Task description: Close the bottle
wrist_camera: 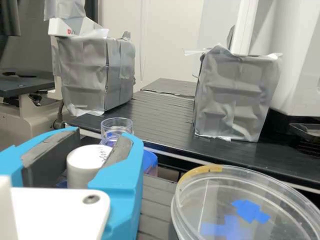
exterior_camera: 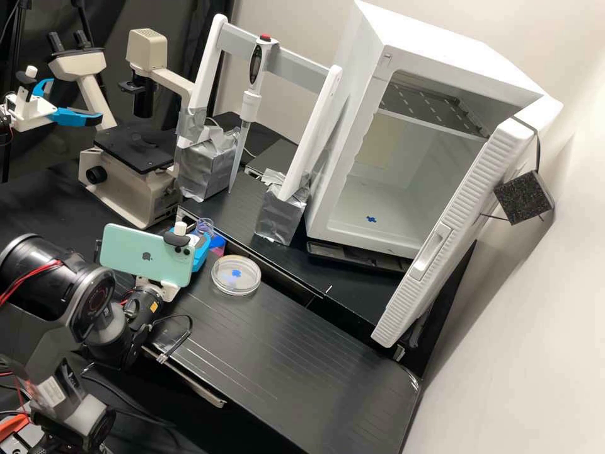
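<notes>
Wrist view: the gripper (wrist_camera: 102, 136) has its fingers narrow, w/ the white cap (wrist_camera: 84, 165) held btw. them, near the round dish (wrist_camera: 280, 212). The cap looks upright; small handwriting (wrist_camera: 105, 154) on it, which I can't read. Past the fingers, also beyond the dish, stands the clear bottle (wrist_camera: 116, 123), prob. the one to close, mouth open, long axis approx. vertical. So next move should prob. go fwd. over this mouth, then down.

High view: the gripper is beside the dish, w/ the bottle just beyond. The phone (exterior_camera: 126, 252), farther from the dish, bears a logo (exterior_camera: 147, 256).
</notes>
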